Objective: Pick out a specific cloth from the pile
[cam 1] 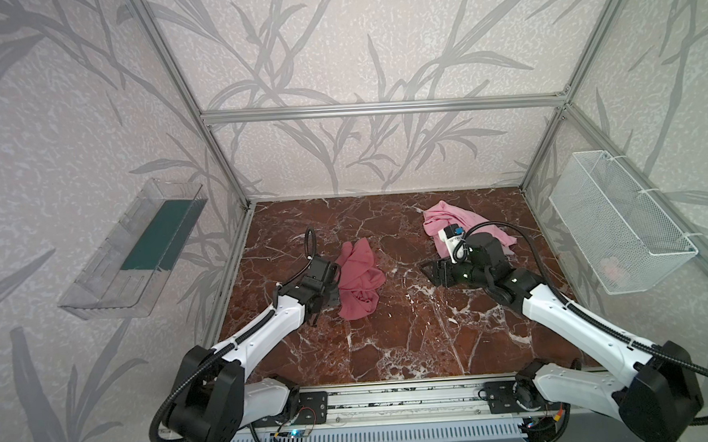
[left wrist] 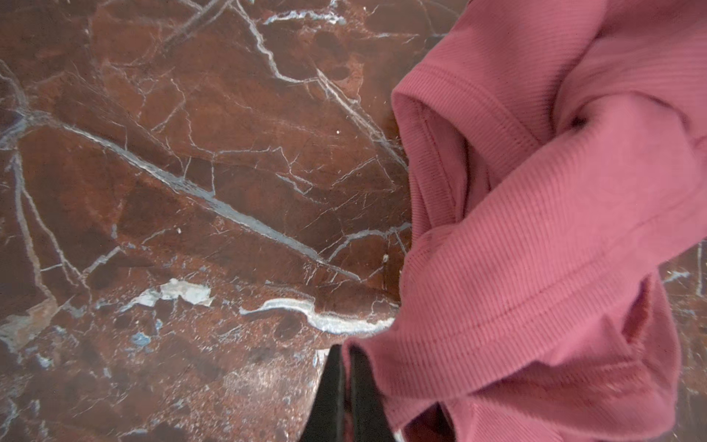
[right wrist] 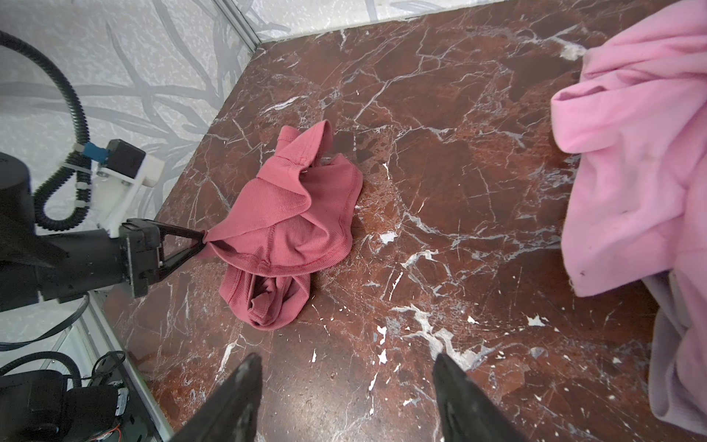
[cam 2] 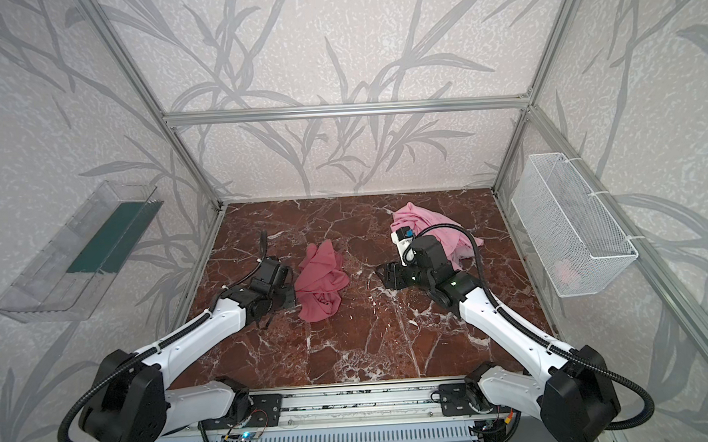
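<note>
Step now: I have the cloth (right wrist: 290, 214) pinched and it lies well apart from the pile (right wrist: 635, 160). I think the picking out is almost done.

Next move: I guess I should lift it clear or let it go here. The cloth is soft and floppy, so a lift could drag its low folds along the worktop (right wrist: 440, 191).

Right hand (right wrist: 346, 398): near me in its own wrist view. Its two fingers are spread wide with nothing between them. It hangs well above bare worktop and points toward the cloth. In a top view the right hand (cam 1: 430, 272) sits in front of the pile, not touching it.

Left hand (right wrist: 201, 242): its tips are pressed together on one edge of the cloth. The arm reaches in low from the left side, with the hand pointing mostly down.

Cloth place: in both top views the cloth (cam 1: 357, 282) is a crumpled heap left of the middle, just beside my left hand (cam 1: 334, 291).

Pile place: farther back on the right, the pile (cam 2: 431, 226) rests on the worktop, partly hidden behind my right arm.

Far off: a white wire basket (cam 1: 618, 224) hangs on the right wall.
</note>
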Tool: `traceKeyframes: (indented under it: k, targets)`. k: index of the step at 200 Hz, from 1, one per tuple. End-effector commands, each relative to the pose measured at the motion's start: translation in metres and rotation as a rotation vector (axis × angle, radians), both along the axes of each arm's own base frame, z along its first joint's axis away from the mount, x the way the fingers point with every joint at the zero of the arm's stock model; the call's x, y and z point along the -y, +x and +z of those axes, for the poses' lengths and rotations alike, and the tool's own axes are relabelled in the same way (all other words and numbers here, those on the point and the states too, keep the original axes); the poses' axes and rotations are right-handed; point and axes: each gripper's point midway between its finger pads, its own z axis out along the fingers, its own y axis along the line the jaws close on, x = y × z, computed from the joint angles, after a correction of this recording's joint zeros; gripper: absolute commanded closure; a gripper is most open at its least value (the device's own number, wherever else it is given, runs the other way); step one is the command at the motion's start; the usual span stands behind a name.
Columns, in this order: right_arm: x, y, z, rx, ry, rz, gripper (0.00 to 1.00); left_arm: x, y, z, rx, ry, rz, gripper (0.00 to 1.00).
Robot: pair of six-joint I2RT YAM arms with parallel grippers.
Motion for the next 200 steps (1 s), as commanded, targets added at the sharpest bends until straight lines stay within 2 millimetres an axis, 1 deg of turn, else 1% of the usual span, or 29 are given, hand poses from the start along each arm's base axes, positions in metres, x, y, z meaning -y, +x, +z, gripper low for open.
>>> traceKeyframes:
  k: [1,30,56,67,78,99,107,126,154,181,200]
  targets:
    - [-0.004,0.006,0.021,0.046,0.041,0.000,0.30,0.000,0.006,-0.014,-0.015,-0.022,0.035,1.00]
    - [-0.003,0.004,0.021,0.046,0.041,-0.003,0.30,0.007,0.004,-0.031,-0.098,-0.040,0.018,1.00]
    - [-0.001,0.003,0.020,0.048,0.035,-0.007,0.30,0.010,0.006,-0.034,-0.105,-0.055,0.013,1.00]
    - [0.000,0.002,0.020,0.048,0.035,-0.007,0.30,0.010,0.005,-0.030,-0.101,-0.060,0.017,1.00]
    - [0.000,0.002,0.021,0.050,0.035,-0.007,0.30,0.009,0.004,-0.024,-0.090,-0.063,0.022,0.85]
    - [0.001,0.002,0.022,0.055,0.033,-0.006,0.30,0.005,0.000,-0.007,-0.058,-0.055,0.017,0.71]
    - [0.000,0.002,0.023,0.057,0.035,-0.007,0.30,0.005,-0.001,0.001,-0.044,-0.047,-0.009,0.68]
    - [0.000,0.002,0.023,0.057,0.039,-0.008,0.30,0.000,-0.010,0.014,-0.042,-0.038,-0.009,0.66]
    - [0.000,0.003,0.021,0.050,0.042,-0.010,0.30,-0.001,-0.030,0.023,-0.056,-0.045,-0.021,0.66]
    - [-0.002,0.003,0.020,0.049,0.050,-0.007,0.30,0.010,-0.048,0.026,-0.066,-0.075,-0.064,0.65]
    - [-0.003,0.004,0.021,0.047,0.060,-0.008,0.30,0.026,-0.054,0.023,-0.064,-0.122,-0.109,0.63]
